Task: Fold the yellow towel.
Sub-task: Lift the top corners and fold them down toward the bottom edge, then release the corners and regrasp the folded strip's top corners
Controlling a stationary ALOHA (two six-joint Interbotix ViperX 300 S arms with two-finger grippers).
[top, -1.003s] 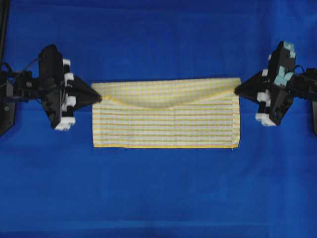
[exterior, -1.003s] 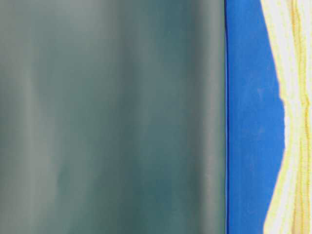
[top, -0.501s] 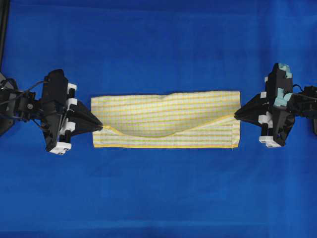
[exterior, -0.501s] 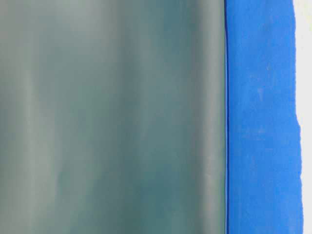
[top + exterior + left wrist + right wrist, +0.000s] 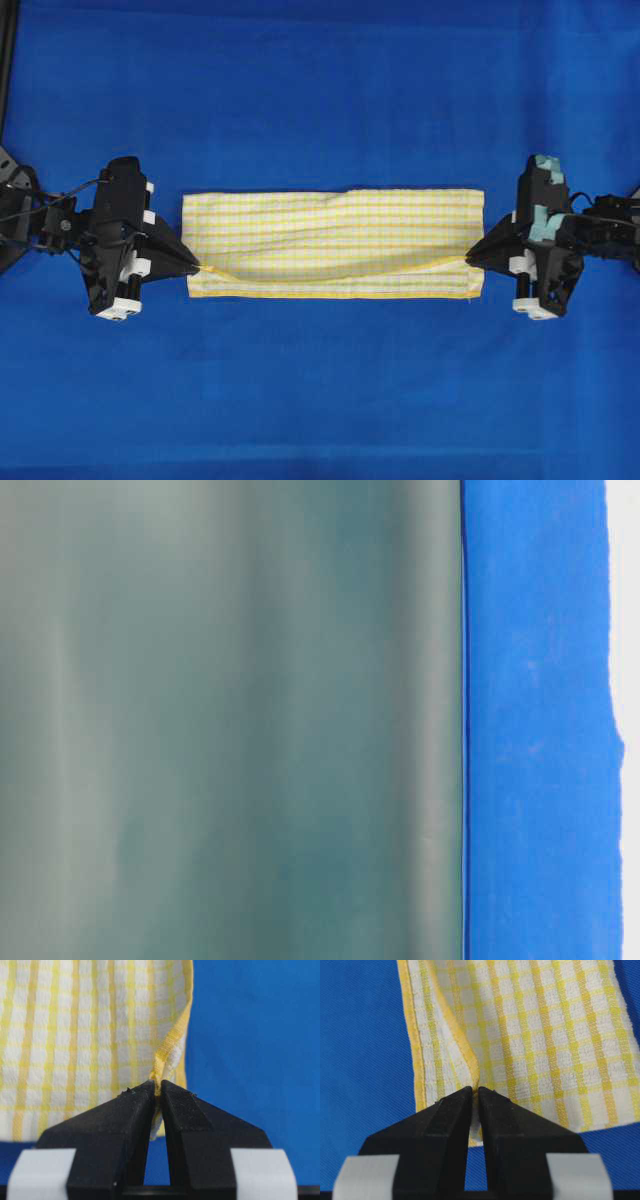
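Note:
The yellow towel (image 5: 330, 243) lies on the blue cloth as a long checked band, its upper layer drawn down almost to the near hem. My left gripper (image 5: 198, 269) is shut on the towel's left corner, whose yellow hem (image 5: 167, 1047) runs up from between the black fingers (image 5: 125, 1115). My right gripper (image 5: 470, 258) is shut on the right corner. There the hem (image 5: 457, 1035) disappears between the closed fingers (image 5: 507, 1120). In the table-level view only a pale sliver of towel (image 5: 630, 630) shows at the right edge.
Blue cloth (image 5: 320, 90) covers the whole table around the towel. A blurred grey-green surface (image 5: 230, 720) fills most of the table-level view. A black post (image 5: 6, 60) stands at the far left edge.
Both grippers have pulled the held corners toward the near side, drawing the upper layer over the lower one until only a thin strip of it shows. The grips have not changed.

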